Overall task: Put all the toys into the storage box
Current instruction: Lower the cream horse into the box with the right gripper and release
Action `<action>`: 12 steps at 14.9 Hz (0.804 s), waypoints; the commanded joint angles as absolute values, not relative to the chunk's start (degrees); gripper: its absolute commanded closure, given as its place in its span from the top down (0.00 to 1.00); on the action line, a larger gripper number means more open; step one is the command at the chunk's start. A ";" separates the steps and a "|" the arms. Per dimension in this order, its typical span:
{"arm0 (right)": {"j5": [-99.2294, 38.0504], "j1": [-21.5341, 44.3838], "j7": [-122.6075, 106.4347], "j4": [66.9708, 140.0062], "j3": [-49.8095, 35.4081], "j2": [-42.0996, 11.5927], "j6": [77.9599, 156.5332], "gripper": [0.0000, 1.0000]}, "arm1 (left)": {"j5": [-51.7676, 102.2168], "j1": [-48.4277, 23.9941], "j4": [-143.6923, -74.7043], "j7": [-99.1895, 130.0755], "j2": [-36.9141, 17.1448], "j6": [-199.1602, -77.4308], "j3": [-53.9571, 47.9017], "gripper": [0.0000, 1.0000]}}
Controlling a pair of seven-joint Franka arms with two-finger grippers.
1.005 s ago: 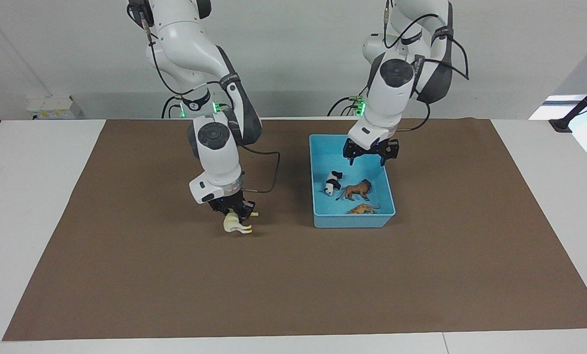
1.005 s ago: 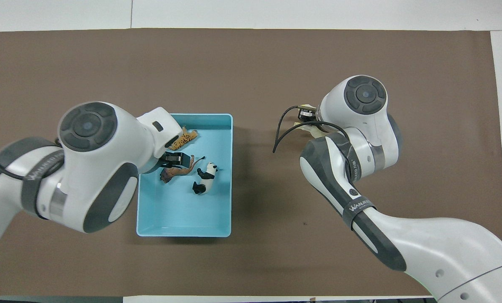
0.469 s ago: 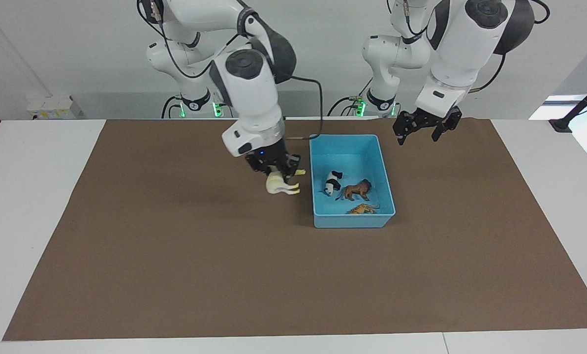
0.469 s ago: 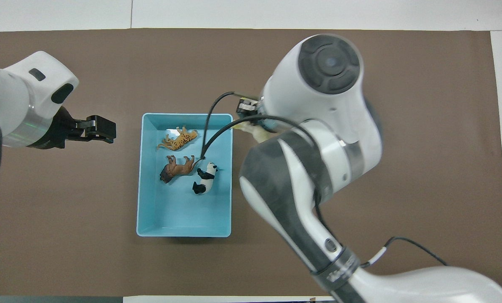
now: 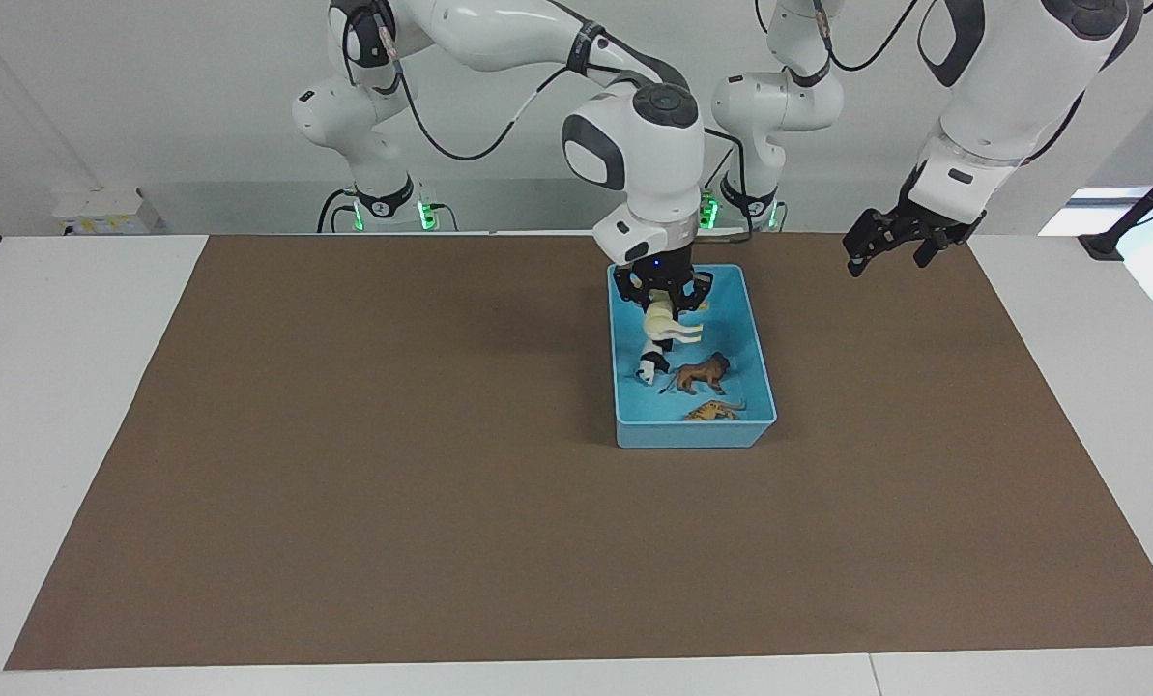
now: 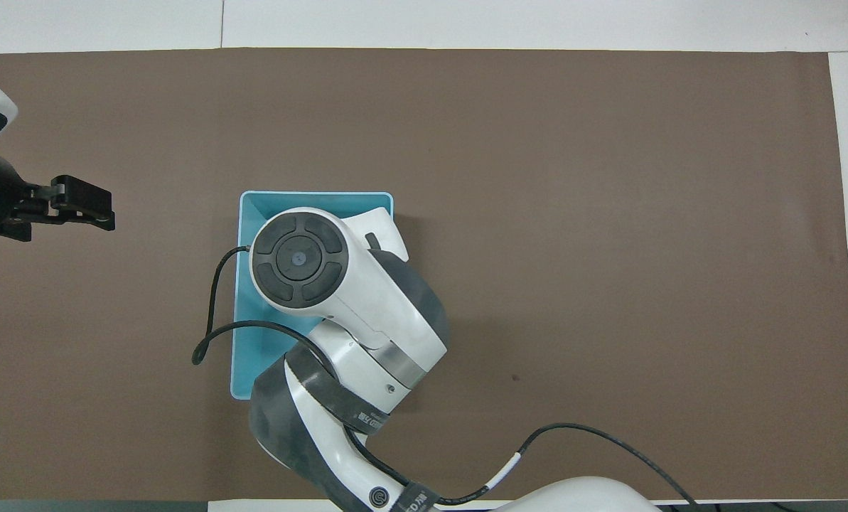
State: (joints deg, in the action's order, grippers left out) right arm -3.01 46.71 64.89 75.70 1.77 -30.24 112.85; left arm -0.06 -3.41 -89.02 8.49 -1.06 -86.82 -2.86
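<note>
Horse (image 5: pixel 666 326) hanging lengthwise-down over storage box (image 5: pixel 760 367), clamped in right gripper (image 5: pixel 662 295), left gripper (image 5: pixel 893 242) spread, empty.

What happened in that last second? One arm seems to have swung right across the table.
The right tool, shut on the cream-white plastic horse, carried it from above the brown mat to over the light blue plastic storage box. The open left tool withdrew from over the box toward its own end of the table. The panda, lion and tiger stayed in the box.
</note>
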 commanded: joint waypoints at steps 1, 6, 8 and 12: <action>-1.85 47.98 67.50 72.42 2.20 -35.85 116.44 0.00 | 0.53 -2.37 -86.84 6.68 -1.93 -84.99 -4.22 1.00; -1.41 49.39 67.76 73.39 1.76 -37.53 119.35 0.00 | 0.35 -2.37 -87.71 6.50 -1.85 -87.27 -4.22 1.00; -1.93 49.48 70.56 73.22 1.76 -37.53 119.00 1.00 | 0.09 -2.37 -87.45 6.59 -1.85 -86.58 -4.04 1.00; -1.67 48.52 72.07 70.85 1.93 -37.44 113.05 1.00 | 0.09 -2.46 -89.80 6.33 -0.45 -86.65 -3.96 1.00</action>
State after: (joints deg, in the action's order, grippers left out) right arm -2.31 49.39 70.79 73.67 1.99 -37.05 116.48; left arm -0.03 -3.24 -88.69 7.57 -1.22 -86.81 -3.58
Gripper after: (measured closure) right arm 0.154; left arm 0.000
